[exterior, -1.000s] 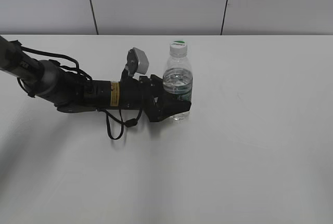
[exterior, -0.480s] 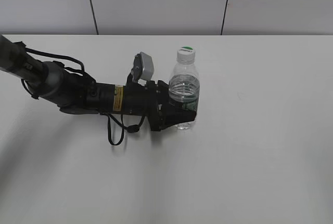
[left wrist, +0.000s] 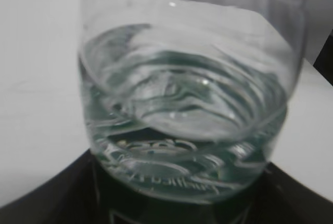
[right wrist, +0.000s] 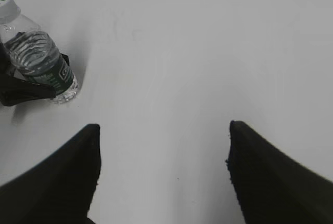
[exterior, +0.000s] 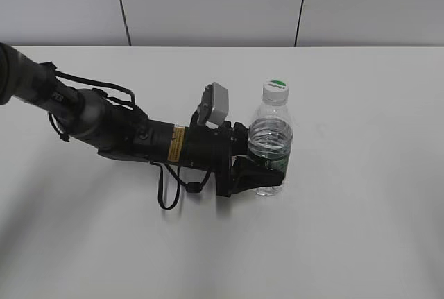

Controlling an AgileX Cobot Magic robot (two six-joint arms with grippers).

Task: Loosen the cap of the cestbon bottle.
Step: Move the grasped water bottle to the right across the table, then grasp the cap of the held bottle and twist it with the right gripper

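The cestbon bottle (exterior: 270, 143) stands upright on the white table, clear with a dark green label band low down. Its white cap (exterior: 276, 89) with a green patch is on top. My left gripper (exterior: 267, 171) is shut on the bottle's lower part, around the label. In the left wrist view the bottle (left wrist: 187, 104) fills the frame, with water in it. In the right wrist view the bottle (right wrist: 41, 63) and its cap (right wrist: 7, 4) show at the far left. My right gripper (right wrist: 164, 146) is open and empty above bare table, well away from the bottle.
The white table (exterior: 361, 229) runs to a grey panelled wall (exterior: 208, 1) at the back. The left arm (exterior: 104, 129) lies low across the left half of the table, with loose cables hanging from it.
My left gripper has carried the bottle to the right and towards the front of the table. The bottle has stayed upright in the jaws.
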